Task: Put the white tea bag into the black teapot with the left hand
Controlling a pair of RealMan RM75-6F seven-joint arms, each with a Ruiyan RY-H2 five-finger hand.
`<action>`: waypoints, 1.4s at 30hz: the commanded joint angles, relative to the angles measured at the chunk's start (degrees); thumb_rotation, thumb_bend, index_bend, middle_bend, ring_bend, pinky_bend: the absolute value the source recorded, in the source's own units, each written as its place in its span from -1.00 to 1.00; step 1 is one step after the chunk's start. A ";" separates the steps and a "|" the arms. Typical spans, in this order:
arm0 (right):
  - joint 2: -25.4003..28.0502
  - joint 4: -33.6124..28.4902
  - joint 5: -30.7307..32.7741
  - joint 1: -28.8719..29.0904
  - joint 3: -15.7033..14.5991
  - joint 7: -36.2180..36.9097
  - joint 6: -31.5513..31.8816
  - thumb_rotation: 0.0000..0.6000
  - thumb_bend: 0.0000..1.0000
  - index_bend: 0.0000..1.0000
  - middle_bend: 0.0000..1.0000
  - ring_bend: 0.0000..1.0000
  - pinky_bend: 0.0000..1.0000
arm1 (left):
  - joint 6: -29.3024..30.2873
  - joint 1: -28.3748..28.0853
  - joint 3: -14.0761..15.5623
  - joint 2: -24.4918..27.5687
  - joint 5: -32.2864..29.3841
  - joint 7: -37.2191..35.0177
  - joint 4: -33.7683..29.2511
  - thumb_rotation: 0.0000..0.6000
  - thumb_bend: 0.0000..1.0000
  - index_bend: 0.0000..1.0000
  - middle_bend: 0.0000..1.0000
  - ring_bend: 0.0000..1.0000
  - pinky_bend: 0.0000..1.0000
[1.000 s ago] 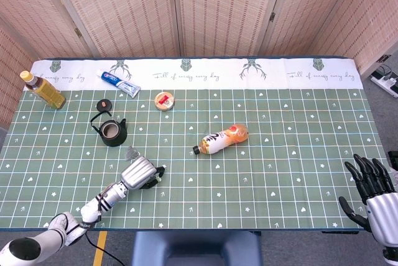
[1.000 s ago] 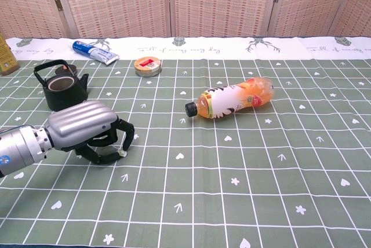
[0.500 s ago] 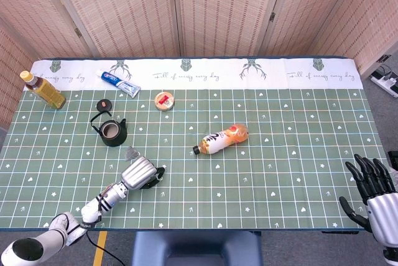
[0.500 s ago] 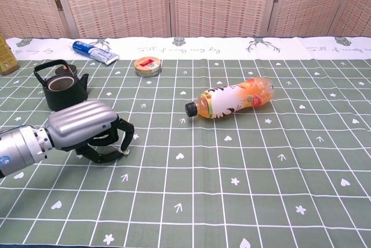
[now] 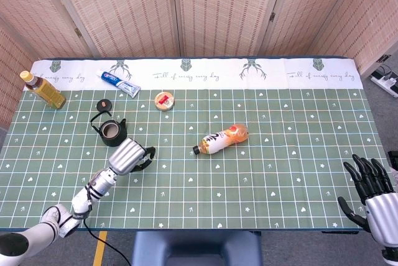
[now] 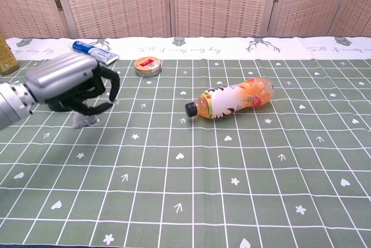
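The black teapot (image 5: 112, 133) stands open at the left of the table, its small round lid (image 5: 101, 104) lying behind it. My left hand (image 5: 127, 156) hovers raised just in front of the pot. In the chest view the left hand (image 6: 69, 83) covers most of the pot. Its curled fingers pinch a small white piece, the tea bag's tag, at their tips. A pale grey scrap (image 6: 86, 121) shows below the hand; I cannot tell whether it is joined to the tag. My right hand (image 5: 372, 196) hovers at the near right edge, fingers spread, holding nothing.
An orange juice bottle (image 5: 221, 139) lies on its side mid-table. A round tin (image 5: 164, 100) and a toothpaste tube (image 5: 120, 83) sit behind the teapot. A tea bottle (image 5: 42, 89) stands at the far left. Folding screens close off the back.
My left hand has lifted off the table and moved back and left toward the teapot, carrying the white piece. The right hand has stayed put.
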 commanded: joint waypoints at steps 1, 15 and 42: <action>0.18 -0.32 0.61 0.38 0.20 0.04 -0.83 1.00 -0.27 -1.00 -1.00 -0.97 -1.00 | -0.60 -1.75 -4.96 8.39 -3.71 5.36 -11.58 1.00 -0.05 0.23 1.00 1.00 1.00; 1.24 -1.31 3.16 1.73 0.93 1.38 -3.92 1.00 -0.27 -1.00 -1.00 -0.97 -1.00 | -4.98 -3.02 -12.91 19.12 -12.36 6.27 -24.99 1.00 -0.05 0.24 1.00 1.00 1.00; 1.47 -2.83 8.26 2.23 2.69 0.76 -6.46 1.00 -0.27 -1.00 -1.00 -0.97 -1.00 | -9.27 -4.52 -12.81 18.97 -13.46 -4.81 -12.08 1.00 -0.04 0.27 1.00 1.00 1.00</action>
